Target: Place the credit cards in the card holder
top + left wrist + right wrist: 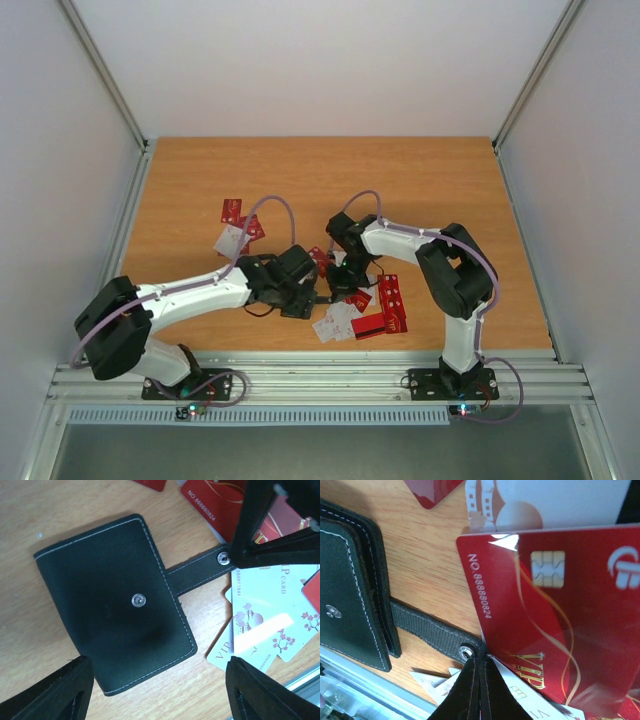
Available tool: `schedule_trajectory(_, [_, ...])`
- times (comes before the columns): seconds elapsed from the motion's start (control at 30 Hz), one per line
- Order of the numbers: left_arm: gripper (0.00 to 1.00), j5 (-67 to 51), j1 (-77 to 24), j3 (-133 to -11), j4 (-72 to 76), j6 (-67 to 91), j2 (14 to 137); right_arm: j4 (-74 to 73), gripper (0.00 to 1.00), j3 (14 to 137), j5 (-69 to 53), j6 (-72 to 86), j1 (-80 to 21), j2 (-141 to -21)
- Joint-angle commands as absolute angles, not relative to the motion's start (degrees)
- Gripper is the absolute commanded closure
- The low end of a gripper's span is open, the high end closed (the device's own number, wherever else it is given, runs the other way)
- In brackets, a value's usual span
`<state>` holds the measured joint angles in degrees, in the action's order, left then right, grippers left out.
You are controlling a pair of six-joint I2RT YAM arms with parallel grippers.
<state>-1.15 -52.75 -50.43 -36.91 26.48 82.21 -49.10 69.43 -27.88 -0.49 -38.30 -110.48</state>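
Observation:
The black card holder [110, 600] lies closed on the wooden table, snap stud facing up, with its strap [195, 575] stretched out to the right. My left gripper [159, 662] hovers open over the holder's near edge, one finger on each side and nothing between them. My right gripper [481, 657] is shut on the tip of the strap [427, 630], just past its snap. A red credit card [560, 630] lies right beside those fingers. White credit cards [265, 625] are fanned out near the holder. In the top view both grippers meet at mid-table [322, 297].
More red cards [392, 300] and white cards [335, 322] lie near the table's front edge by the right arm. Another small cluster of cards [237, 225] sits further back on the left. The metal front rail [320, 375] runs close in front of the cards.

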Motion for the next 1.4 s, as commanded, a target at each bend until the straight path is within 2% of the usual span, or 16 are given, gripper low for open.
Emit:
schedule_trajectory(0.0, [0.24, 5.67, -55.63, -49.94, -32.40, 23.39, 82.15, -47.30, 0.99, 68.15, -29.40, 1.83, -37.97, -110.42])
schedule_trajectory(0.17, [0.19, 13.51, -61.57, -49.69, -31.33, 20.51, 83.71, -45.66, 0.99, 66.79, -31.00, 2.78, -37.92, -110.47])
schedule_trajectory(0.37, [0.19, 23.53, -67.33, -52.16, -35.38, 19.35, 90.59, -45.09, 0.99, 65.86, -31.32, 3.08, -37.83, -110.09])
schedule_trajectory(0.77, [0.22, 29.28, -67.68, -54.54, -39.98, 22.67, 95.88, -45.52, 0.99, 65.30, -31.64, 2.57, -37.87, -109.42])
schedule_trajectory(1.03, [0.27, 34.65, -67.51, -54.23, -44.31, 26.74, 91.18, -46.83, 0.99, 65.70, -31.03, 1.25, -37.84, -109.17])
schedule_trajectory(1.17, [0.26, 33.39, -66.98, -53.16, -44.03, 28.56, 88.98, -46.84, 0.99, 65.39, -31.09, 1.06, -37.85, -109.23])
schedule_trajectory(1.37, [0.14, 21.38, -67.14, -48.49, -32.62, 24.09, 86.89, -47.40, 0.99, 66.37, -31.87, 0.99, -37.84, -109.43])
